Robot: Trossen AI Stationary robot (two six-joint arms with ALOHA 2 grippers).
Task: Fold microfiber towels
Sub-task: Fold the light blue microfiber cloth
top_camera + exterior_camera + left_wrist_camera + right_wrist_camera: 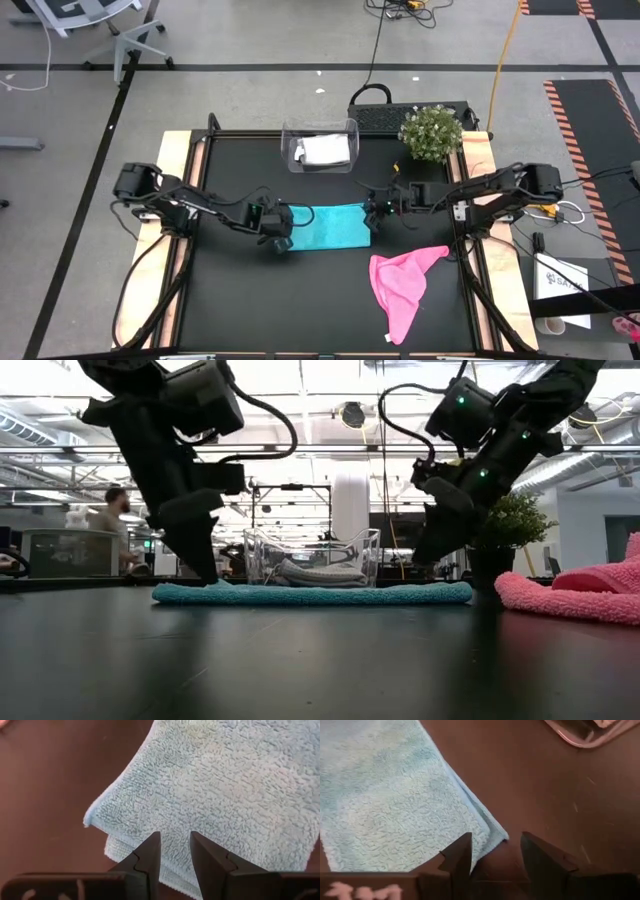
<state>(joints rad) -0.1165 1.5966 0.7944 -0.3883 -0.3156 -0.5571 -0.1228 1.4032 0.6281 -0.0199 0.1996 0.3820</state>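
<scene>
The teal towel (330, 227) lies folded flat in the middle of the black table (240, 300), its long sides running left to right and its layers stacked with the corners slightly offset, as both wrist views show. The left gripper (279, 237) stands at the towel's left end with its fingers (148, 857) parted a little over the doubled corner, gripping nothing. The right gripper (374, 213) stands at the towel's right end; its fingers (461, 855) are spread wide and released, straddling the towel's corner. From table height the towel reads as a low, even strip with the left gripper set down at its left end and the right one hovering just above its right end. The pink towel (405, 285) lies crumpled near the table's right front, well apart from the teal one, with one corner reaching toward the right arm's base. The grey-white towel (324, 151) sits folded inside the clear plastic bin (288, 135) at the back edge, next to a small potted plant (431, 133). The front left part of the table is open black surface, and a band of bare table separates the teal towel from the bin. A white card (560, 280) lies off the table on the right; its print is too small to read. A person (113, 525) shows in the room behind.
</scene>
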